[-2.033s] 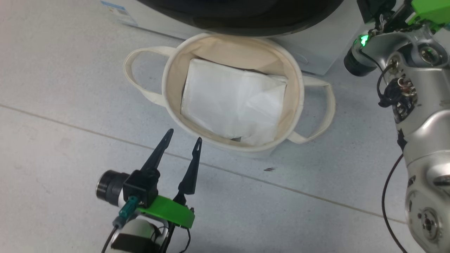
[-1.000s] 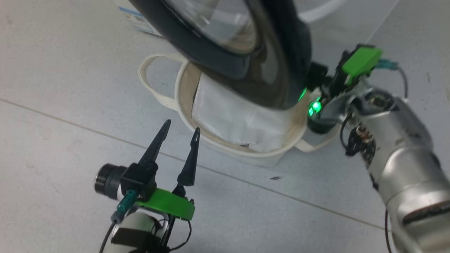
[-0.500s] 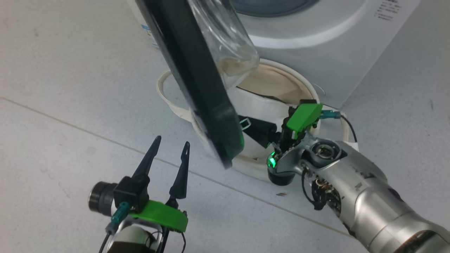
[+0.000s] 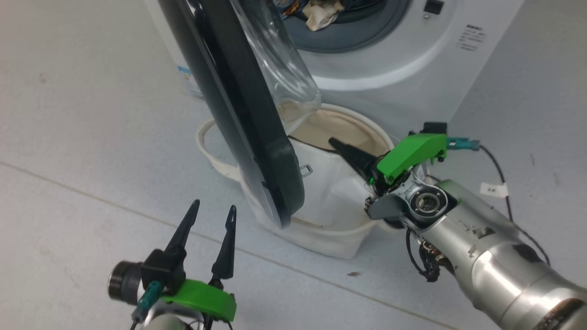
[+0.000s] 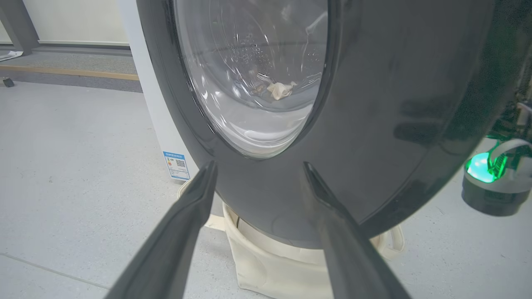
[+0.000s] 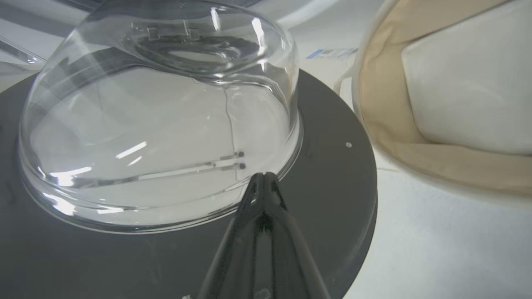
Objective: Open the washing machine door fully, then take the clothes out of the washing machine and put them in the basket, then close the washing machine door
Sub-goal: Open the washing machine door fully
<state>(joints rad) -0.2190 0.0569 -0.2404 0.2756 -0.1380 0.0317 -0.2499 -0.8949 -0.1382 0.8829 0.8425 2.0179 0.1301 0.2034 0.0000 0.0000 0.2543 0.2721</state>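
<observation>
The washing machine door (image 4: 257,137) stands swung out from the white washing machine (image 4: 390,68), edge-on over the basket (image 4: 321,238). Clothes (image 4: 318,13) lie in the drum and show through the door glass (image 5: 280,89). My right gripper (image 4: 334,142) is shut with nothing in it, above the basket on the door's inner side. In the right wrist view its tip (image 6: 264,177) sits at the foot of the glass bowl (image 6: 158,112); contact is unclear. My left gripper (image 4: 214,207) is open, low and in front of the door's outer face (image 5: 374,124).
A flat white sheet (image 6: 469,95) lies inside the basket (image 6: 386,104). A blue label (image 5: 176,164) is on the machine's side. Grey floor tiles spread to the left and front. A dark speck (image 4: 353,274) lies on the floor near the basket.
The head view has tilted up, bringing the drum into sight. The door swung further open. My right gripper went from the door's edge to its inner side, over the basket.
</observation>
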